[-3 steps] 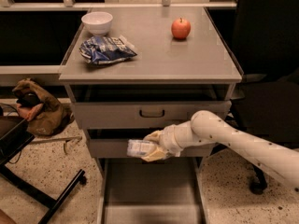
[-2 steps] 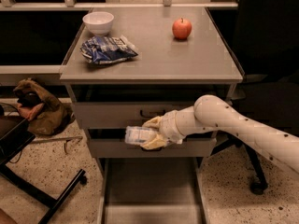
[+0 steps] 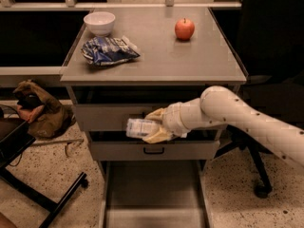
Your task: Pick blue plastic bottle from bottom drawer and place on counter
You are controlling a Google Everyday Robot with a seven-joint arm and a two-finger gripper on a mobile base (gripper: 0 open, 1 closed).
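My gripper (image 3: 151, 125) is shut on the blue plastic bottle (image 3: 138, 128), a small clear bottle with a pale label, held sideways. It hangs in front of the upper drawer fronts, well below the counter's front edge. The white arm (image 3: 247, 122) comes in from the right. The bottom drawer (image 3: 152, 194) is pulled out below, and its plain grey floor holds nothing. The counter (image 3: 156, 56) is the flat grey top of the cabinet.
On the counter stand a white bowl (image 3: 99, 22) at the back left, a blue-and-white snack bag (image 3: 108, 50) in front of it, and a red apple (image 3: 184, 29) at the back right. A brown bag (image 3: 38, 109) lies on the floor at left. A chair base (image 3: 256, 175) is at right.
The gripper has lifted the bottle from in front of the middle drawer up towards the counter's front edge. The arm has risen with it.
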